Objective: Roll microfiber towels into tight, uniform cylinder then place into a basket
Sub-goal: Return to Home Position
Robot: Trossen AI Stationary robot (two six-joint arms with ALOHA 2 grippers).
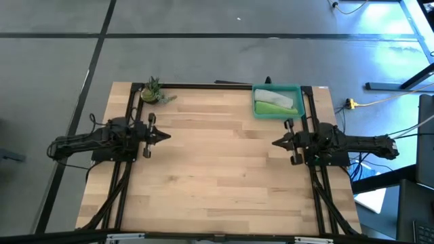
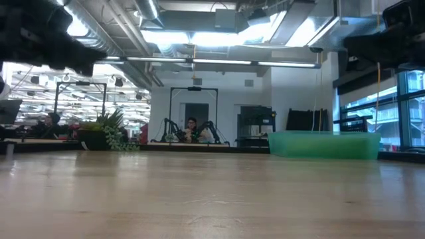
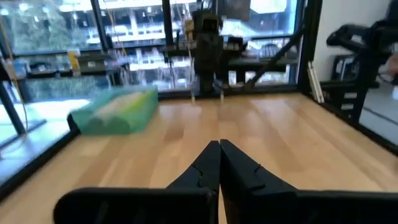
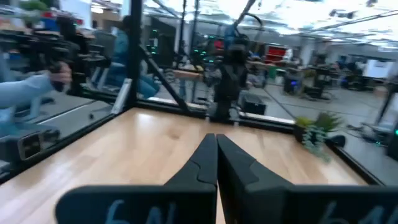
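Closest to you is the wooden table (image 1: 217, 196). The black rails (image 1: 121, 196) under the arms are cut off at its near edge.

Halfway back, your left gripper (image 1: 167, 135) hangs over the left side of the table and points toward the middle. Its wrist camera shows its two fingers (image 3: 242, 171) pressed together tip to tip, with nothing between them. Your right gripper (image 1: 274, 143) hangs over the right side and points back at the left one, well apart from it. Its fingers are squeezed together too, and they hold nothing. The low camera gives you only dark bits of the arms (image 2: 46, 33) in the top corners, and both grippers are cut off there.

Farther back, the basket (image 1: 277, 116) sits at the far right of the table, near the right gripper. The green towel (image 1: 266, 108) and the grey towel (image 1: 281, 99) both lie inside it, touching. The green one is on the near side and the grey one on the far side. You cannot tell how tight the rolls are. From table height the basket wall hides them.

The small plant (image 1: 153, 91) stands at the far left corner. Past the table the room is blurry. A person (image 2: 192, 125) sits far off, and a blue sleeve (image 4: 25, 90) shows at the edge of the right wrist camera.
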